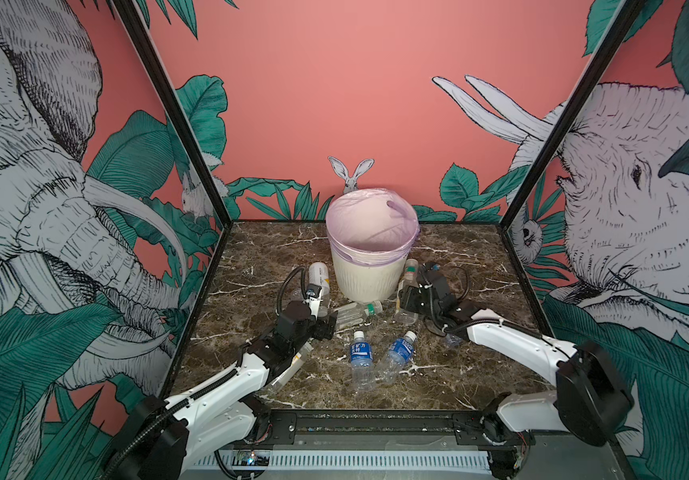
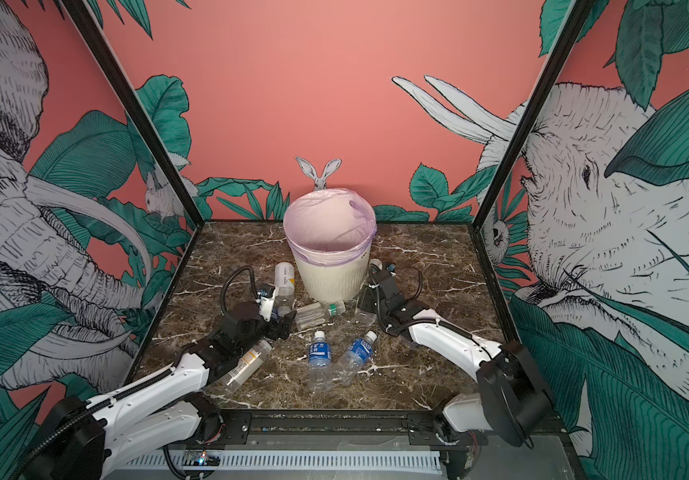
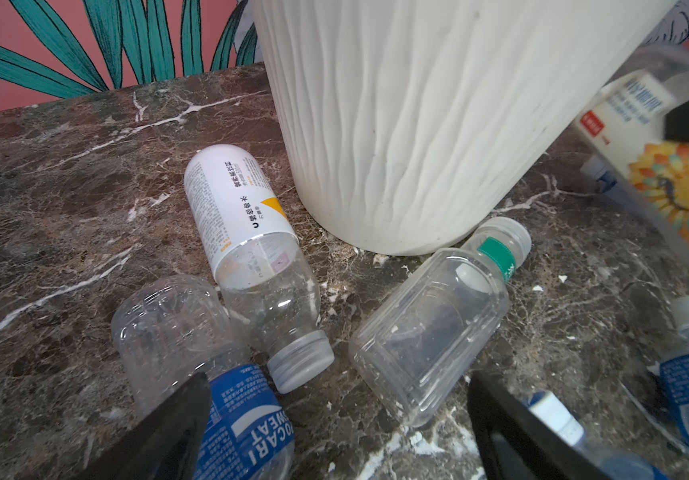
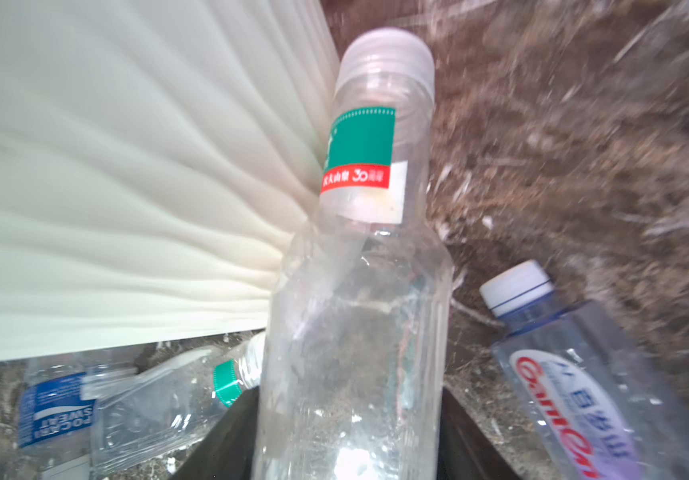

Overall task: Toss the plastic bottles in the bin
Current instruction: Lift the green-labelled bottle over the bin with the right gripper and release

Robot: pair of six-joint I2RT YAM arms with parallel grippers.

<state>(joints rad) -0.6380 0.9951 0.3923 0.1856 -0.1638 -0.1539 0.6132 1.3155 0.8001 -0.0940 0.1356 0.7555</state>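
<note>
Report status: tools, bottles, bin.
Left tool open, empty. Right tool astride clear green-labelled plastic bottle beside cream-white ribbed plastic bin, grip unconfirmed. Nothing blocking bin mouth.

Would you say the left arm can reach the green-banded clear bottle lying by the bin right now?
Probably yes: the left gripper is open and the green-banded bottle lies just ahead of it, with only bare table between.

The bin [image 1: 365,278] stands toward the back of the table [image 1: 479,374], in the middle. A bottle [image 1: 319,276] lies just left of it, a second bottle [image 1: 357,311] just before its foot, and a third bottle [image 1: 408,286] against its right side. Nearer the front, a pair of bottles [image 1: 360,357] lies side by side. One more bottle [image 2: 247,363] lies under the left arm [image 1: 226,390].
</note>
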